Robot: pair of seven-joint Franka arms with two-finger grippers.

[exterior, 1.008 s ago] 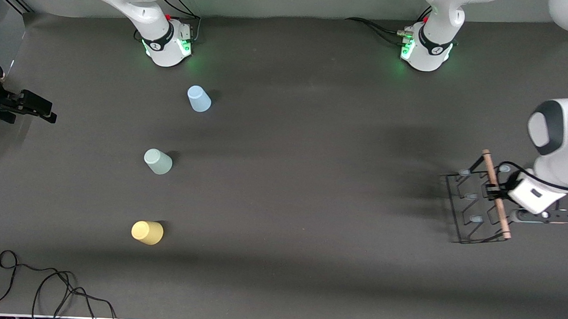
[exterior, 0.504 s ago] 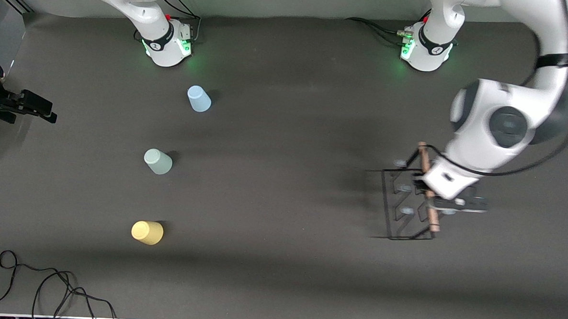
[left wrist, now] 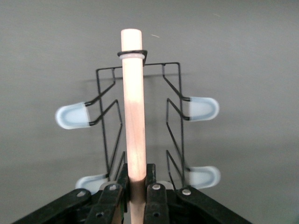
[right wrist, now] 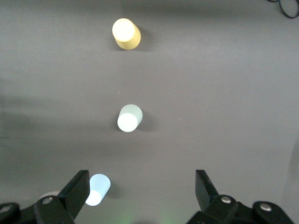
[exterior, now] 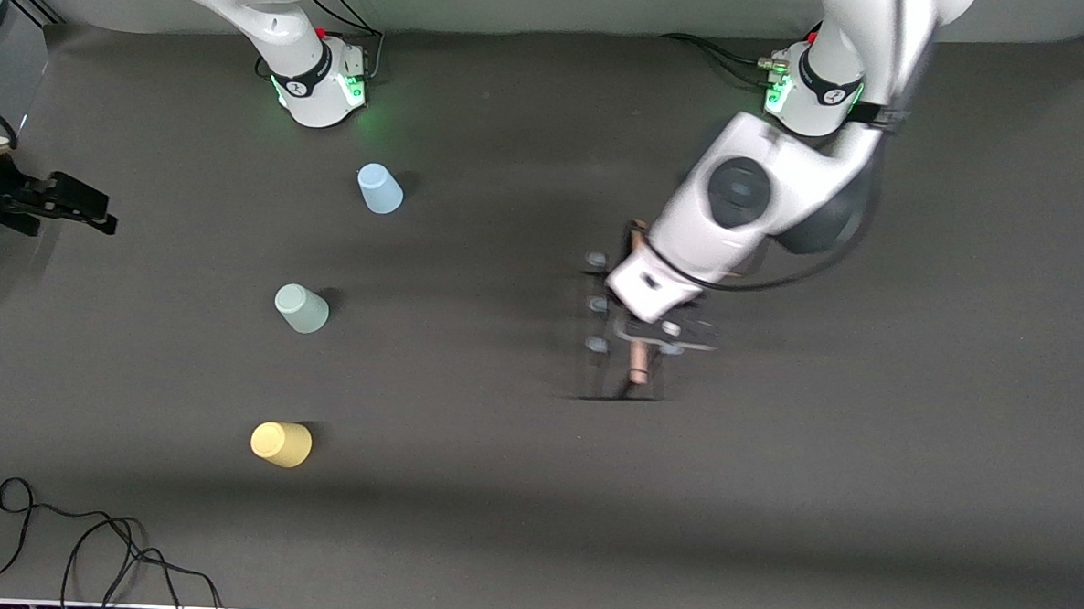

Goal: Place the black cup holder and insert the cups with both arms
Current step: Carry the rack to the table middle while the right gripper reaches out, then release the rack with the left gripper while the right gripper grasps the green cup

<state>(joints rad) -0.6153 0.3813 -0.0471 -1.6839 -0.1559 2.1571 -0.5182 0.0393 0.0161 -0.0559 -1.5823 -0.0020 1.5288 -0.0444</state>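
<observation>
I saw a black cup holder (exterior: 616, 331) with a light wooden handle (left wrist: 133, 107), pale blue (exterior: 380, 189), pale green (exterior: 301, 309) and yellow (exterior: 281, 444) cups, and a dark grey table (exterior: 497, 486).

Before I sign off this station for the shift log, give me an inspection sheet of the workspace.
Surface: dark grey table, bare around the items.
Job's things: black rack held by its wooden handle, up over the middle of the table; blue cup, green cup and yellow cup stand mouth down in a row toward the right arm's end, yellow nearest the front camera.
Clutter: nothing seen.
Grippers: left gripper shut on the rack's handle; right gripper open, waiting above the cups.
Cables: loose black cable at the near table edge; leads at both bases.
Surroundings: grey wall.
</observation>
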